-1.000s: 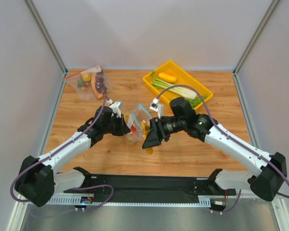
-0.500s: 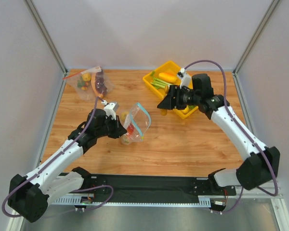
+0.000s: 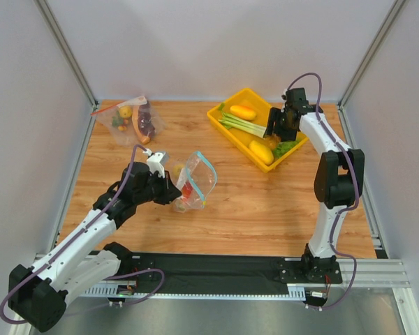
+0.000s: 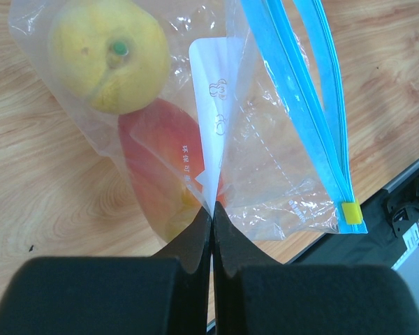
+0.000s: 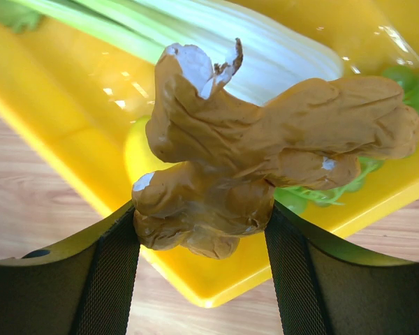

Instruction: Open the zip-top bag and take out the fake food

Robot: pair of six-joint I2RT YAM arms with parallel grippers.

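Observation:
The zip-top bag (image 3: 197, 179) stands open on the wood table, its light-blue zip strip (image 4: 321, 118) spread wide. My left gripper (image 3: 172, 191) is shut on the bag's clear side wall (image 4: 213, 206). A round yellow fruit (image 4: 108, 56) and a red-orange fruit (image 4: 157, 160) lie inside the bag. My right gripper (image 3: 276, 126) hovers over the yellow tray (image 3: 221, 128), shut on a lumpy orange piece (image 5: 251, 146) held between its fingers (image 5: 199, 223). A leafy green (image 3: 285, 147) lies in the tray.
The tray also holds a long green-white celery bunch (image 3: 241, 125), an orange piece (image 3: 243, 112) and a yellow piece (image 3: 261, 151). A second clear bag with a red-orange strip (image 3: 129, 122), holding produce, lies at the back left. A black rail (image 3: 209, 269) runs along the near edge.
My right arm has swung from the bag's mouth to the back right over the tray, carrying the lumpy orange piece. My left gripper, still holding the bag, shifted slightly left.

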